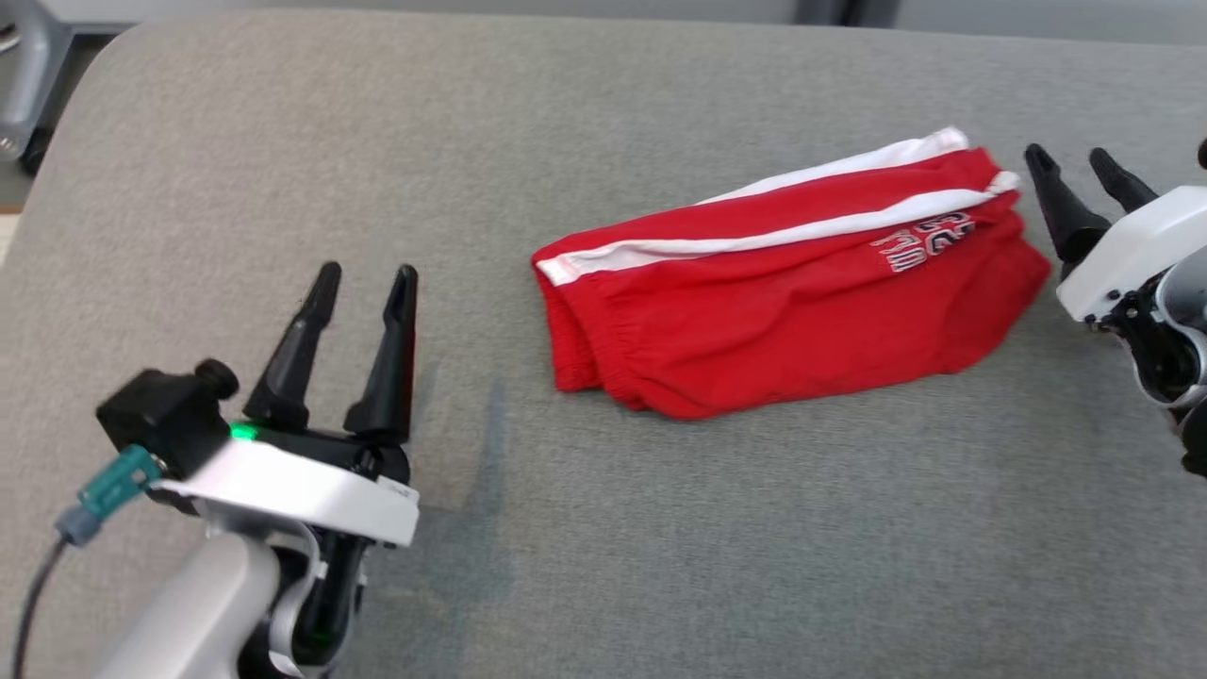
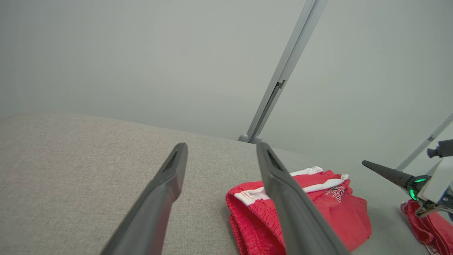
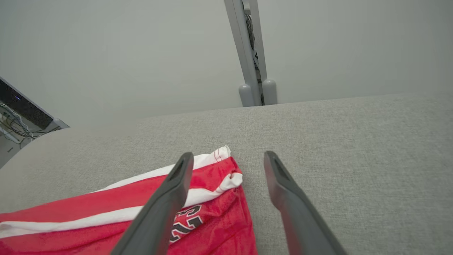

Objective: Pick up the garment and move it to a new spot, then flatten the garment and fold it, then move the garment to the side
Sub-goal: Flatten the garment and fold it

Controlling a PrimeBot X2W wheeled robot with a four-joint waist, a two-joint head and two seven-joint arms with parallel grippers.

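Standing spread and empty, the right gripper (image 1: 1069, 156) has its two long dark fingers just beside the right end of the red fleece shorts with white side stripes (image 1: 792, 302); no contact is visible. The left gripper (image 1: 368, 273) is likewise spread with nothing between its fingers, well apart from the shorts on their left.

The shorts lie doubled over in a compact bundle, gathered elastic edge toward the left gripper and printed lettering near the right gripper. They sit right of centre on the grey woven cushion surface (image 1: 660, 566).

Judgement: flattening and folding look done. Whether the move to the side is finished or remains cannot be told.

Pose: both arms are low over the surface with fingers pointing away from the robot. The right fingers lean slightly toward the shorts.
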